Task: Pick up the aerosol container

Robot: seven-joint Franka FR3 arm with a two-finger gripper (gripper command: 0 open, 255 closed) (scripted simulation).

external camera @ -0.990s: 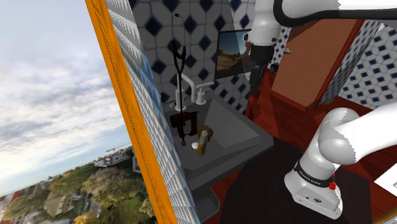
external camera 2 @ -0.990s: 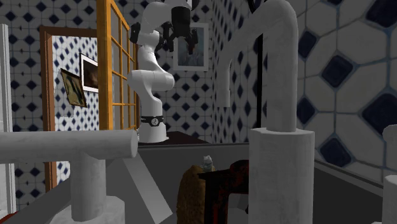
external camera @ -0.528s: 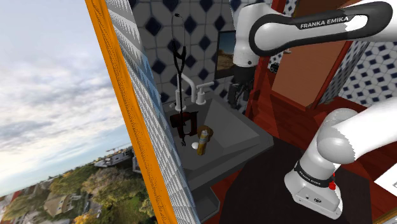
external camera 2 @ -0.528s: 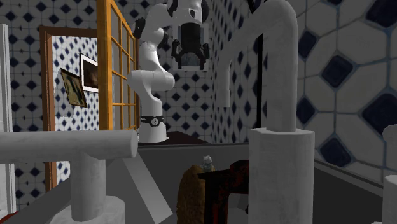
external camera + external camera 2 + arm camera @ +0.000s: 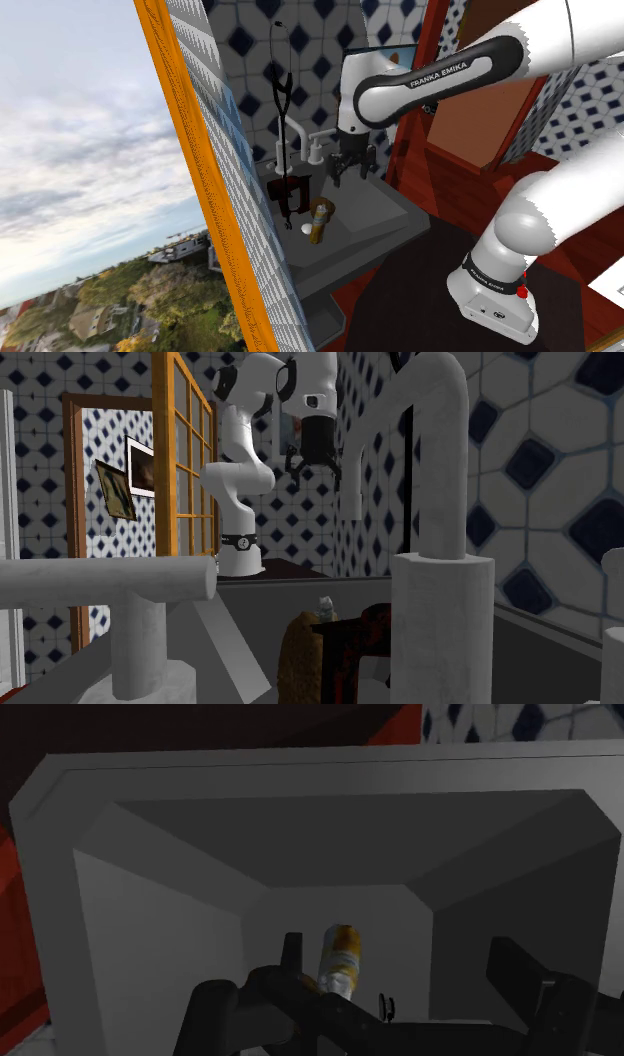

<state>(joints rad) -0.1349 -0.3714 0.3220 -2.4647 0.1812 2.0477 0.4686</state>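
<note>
Yellow-topped aerosol container (image 5: pixel 340 959) in grey sink (image 5: pixel 170 934), lower end behind dark shape (image 5: pixel 300 1009), hand (image 5: pixel 354 172) spread wide, empty

The can (image 5: pixel 320 222) is yellow and white; the sink (image 5: pixel 385 205) around it is plain grey. The gripper (image 5: pixel 353 172) is all black, on a white arm (image 5: pixel 570 35) with dark joints. In the shoulder view, the wall tiles (image 5: pixel 250 45) at twelve o'clock are white with dark blue diamonds, and the window frame (image 5: pixel 195 150) at ten o'clock is orange.
</note>
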